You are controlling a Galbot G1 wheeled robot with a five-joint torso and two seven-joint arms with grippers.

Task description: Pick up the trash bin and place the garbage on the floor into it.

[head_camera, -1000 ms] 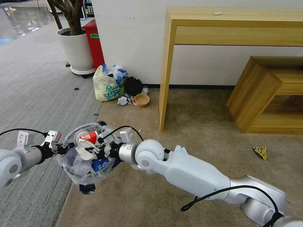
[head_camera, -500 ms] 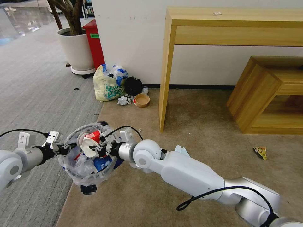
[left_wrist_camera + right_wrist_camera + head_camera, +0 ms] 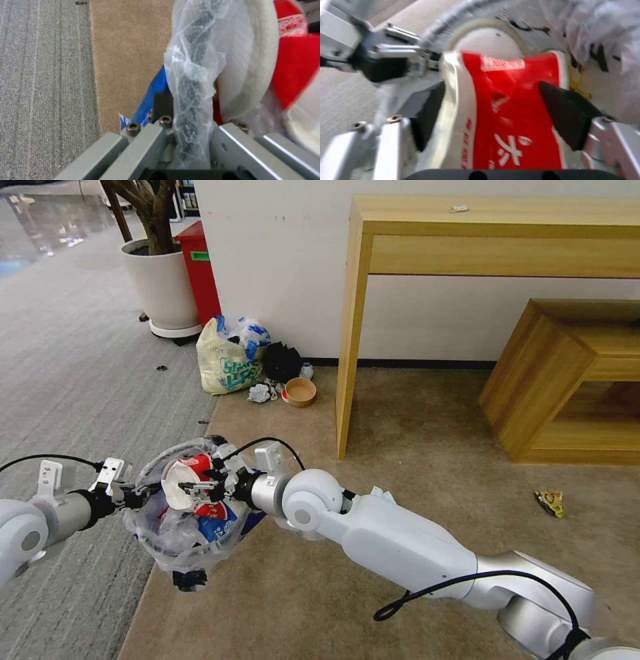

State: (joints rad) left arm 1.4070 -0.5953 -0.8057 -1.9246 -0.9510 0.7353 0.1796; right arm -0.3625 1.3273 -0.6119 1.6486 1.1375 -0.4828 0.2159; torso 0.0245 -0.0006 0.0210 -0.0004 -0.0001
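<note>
Office lobby: grey carpet; potted tree; wooden console table; white wall

We can't read the white label on the red cup; right wrist view is smeared w/ blur. Bin wall mostly hidden behind its crinkly bag. Far right, low cabinet cut off by head view's edge. Tiny scrap on the tabletop: too small to tell.
</note>
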